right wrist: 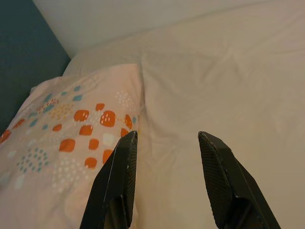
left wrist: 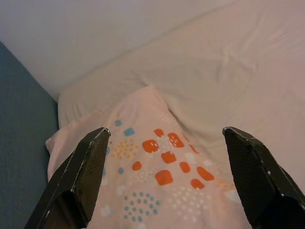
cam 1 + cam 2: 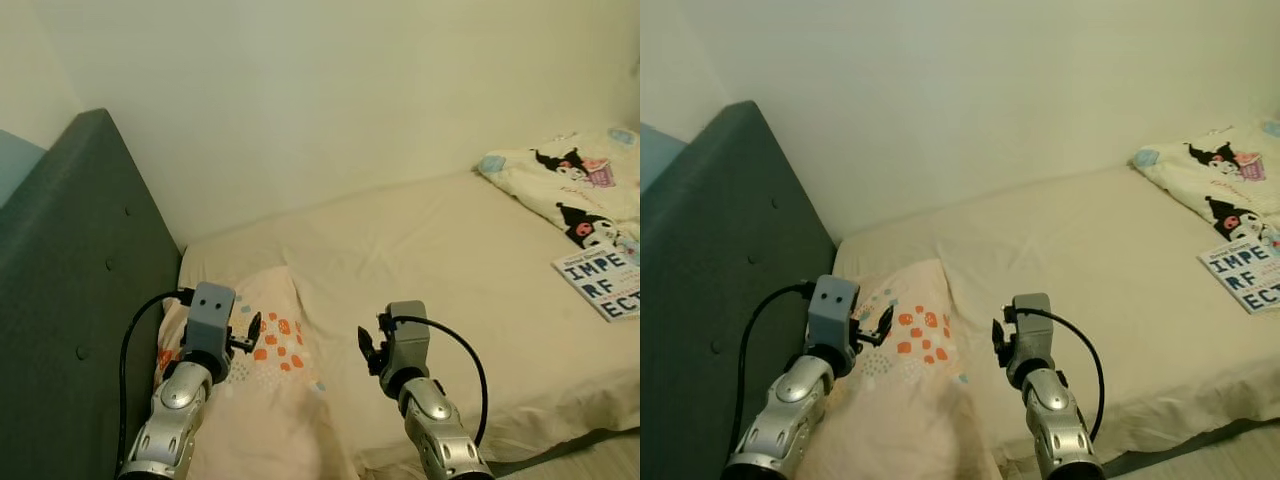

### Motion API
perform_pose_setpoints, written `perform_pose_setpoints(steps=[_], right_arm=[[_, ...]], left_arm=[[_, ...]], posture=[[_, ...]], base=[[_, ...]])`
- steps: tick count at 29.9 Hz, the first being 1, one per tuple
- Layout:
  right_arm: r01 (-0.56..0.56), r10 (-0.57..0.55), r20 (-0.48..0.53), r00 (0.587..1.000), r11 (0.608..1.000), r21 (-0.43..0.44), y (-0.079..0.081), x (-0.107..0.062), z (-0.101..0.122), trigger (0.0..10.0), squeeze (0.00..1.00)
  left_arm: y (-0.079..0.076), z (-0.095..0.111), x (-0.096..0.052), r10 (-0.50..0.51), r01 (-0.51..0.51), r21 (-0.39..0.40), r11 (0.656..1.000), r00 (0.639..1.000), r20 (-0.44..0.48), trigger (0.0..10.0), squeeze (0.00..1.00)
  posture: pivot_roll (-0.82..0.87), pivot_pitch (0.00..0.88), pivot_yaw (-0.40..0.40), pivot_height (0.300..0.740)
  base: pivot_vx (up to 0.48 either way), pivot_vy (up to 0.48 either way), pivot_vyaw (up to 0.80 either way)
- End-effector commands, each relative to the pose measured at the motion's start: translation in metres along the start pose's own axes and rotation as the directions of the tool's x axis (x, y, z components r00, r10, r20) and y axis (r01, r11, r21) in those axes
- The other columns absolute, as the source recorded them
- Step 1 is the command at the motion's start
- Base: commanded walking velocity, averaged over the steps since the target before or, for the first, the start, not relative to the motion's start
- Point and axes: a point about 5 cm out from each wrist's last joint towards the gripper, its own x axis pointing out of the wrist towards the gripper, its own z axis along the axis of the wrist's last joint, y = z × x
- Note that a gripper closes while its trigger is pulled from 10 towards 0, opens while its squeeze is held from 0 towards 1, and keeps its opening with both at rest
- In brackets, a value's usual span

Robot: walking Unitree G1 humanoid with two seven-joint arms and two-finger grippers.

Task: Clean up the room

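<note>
Both claws gape over soft dotted pillow (image 3: 262, 390), creased sheet (image 3: 450, 260)

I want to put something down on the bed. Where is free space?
The widest bare sheet lies between the pillow and the book, back to the wall. It is crowded at the far right, where book and cartoon blanket lie.

wall (image 3: 330, 90): plain cream, dim light | headboard (image 3: 70, 290): dark grey, buttoned, at left | bed (image 3: 440, 260): cream sheet
</note>
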Motion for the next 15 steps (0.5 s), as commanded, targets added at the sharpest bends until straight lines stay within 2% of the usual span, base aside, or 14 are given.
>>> perform_pose_setpoints(steps=[1, 15], right_arm=[[-0.008, 0.008, -0.018, 1.0, 1.0, 0.01, 0.0041, -0.0011, -0.0039, 10.0, 0.0], [-0.007, 0.008, -0.024, 1.0, 1.0, 0.023, 0.0082, -0.0012, -0.0066, 10.0, 0.0]], left_arm=[[0.0054, -0.0047, -0.0031, 0.011, -0.011, 0.003, 1.0, 1.0, -0.026, 10.0, 0.0], [0.0075, -0.004, -0.0043, -0.004, 0.005, 0.025, 1.0, 0.999, -0.033, 10.0, 0.0]], posture=[[-0.03, 0.072, 0.093, 0.74], [-0.02, 0.073, 0.105, 0.74]], base=[[-0.281, 0.0, 0.0], [-0.268, 0.0, 0.0]])
